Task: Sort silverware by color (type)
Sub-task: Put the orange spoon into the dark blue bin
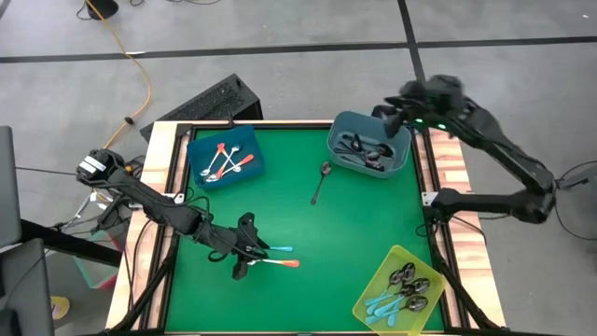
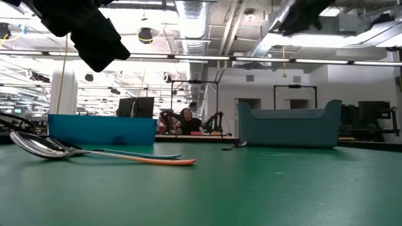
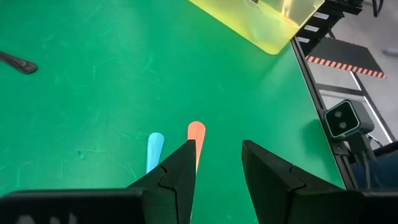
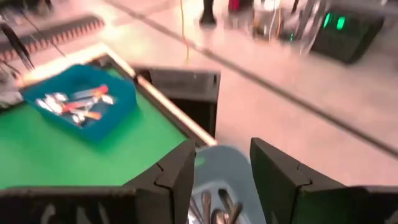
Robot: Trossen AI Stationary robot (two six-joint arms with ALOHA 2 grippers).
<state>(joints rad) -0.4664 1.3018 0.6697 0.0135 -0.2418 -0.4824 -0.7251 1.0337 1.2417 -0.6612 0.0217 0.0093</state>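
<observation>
Two spoons lie side by side on the green table: one with an orange-red handle [image 3: 196, 132] and one with a light blue handle [image 3: 155, 147]. Their bowls [image 2: 38, 145] rest on the mat. My left gripper [image 3: 217, 168] hovers open well above their bowls, touching neither. A dark spoon [image 1: 320, 182] lies alone mid-table. My right gripper [image 4: 221, 171] is open and empty, raised above the grey-blue bin [image 1: 368, 145], which holds dark spoons [image 4: 214, 205].
A blue bin [image 1: 224, 159] at the far left holds orange-handled spoons. A yellow-green bin [image 1: 401, 289] at the near right holds blue-handled spoons. A wooden rim [image 1: 159, 215] frames the table. Open green mat lies between the bins.
</observation>
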